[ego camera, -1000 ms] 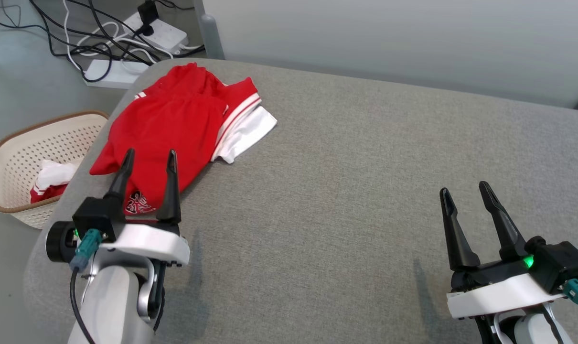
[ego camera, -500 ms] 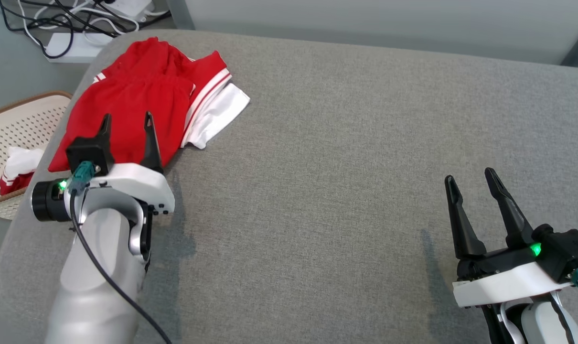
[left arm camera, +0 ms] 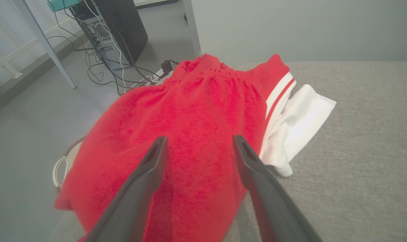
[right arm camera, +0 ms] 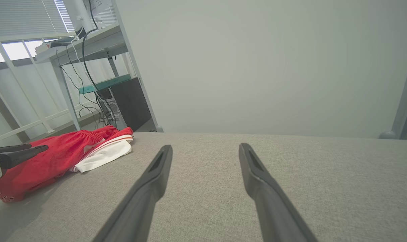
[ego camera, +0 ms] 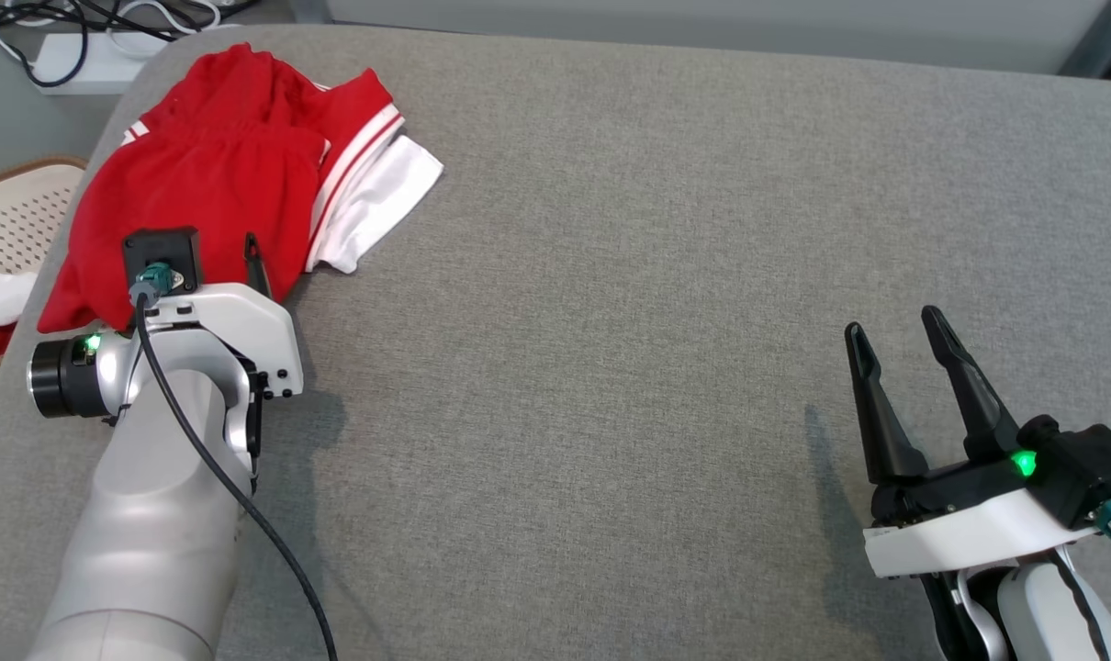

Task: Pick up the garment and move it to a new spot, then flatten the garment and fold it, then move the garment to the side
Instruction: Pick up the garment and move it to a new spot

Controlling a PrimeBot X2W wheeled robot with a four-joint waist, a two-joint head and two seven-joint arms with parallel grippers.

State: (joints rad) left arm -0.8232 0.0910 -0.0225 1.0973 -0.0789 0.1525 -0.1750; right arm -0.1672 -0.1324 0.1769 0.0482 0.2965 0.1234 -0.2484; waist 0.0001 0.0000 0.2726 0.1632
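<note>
Garment (ego camera: 216,184) far left, likely light and limp: pinch near hem, where left gripper (left arm camera: 200,138) gapes empty; right gripper (ego camera: 891,321) likewise.

left tool (left arm camera: 200,138), right tool (ego camera: 892,323) | black fingers (ego camera: 872,413); white shells (ego camera: 969,537); green lights (ego camera: 1026,462); silver forearm (ego camera: 142,532); black cable (ego camera: 148,353)

We see the left gripper (left arm camera: 198,143) out forward at the left on a stretched pale forearm (ego camera: 142,514), tilted down, and the right gripper (ego camera: 893,329) low at the right, each with 2 fingers (ego camera: 872,413) spread wide, empty.
</note>
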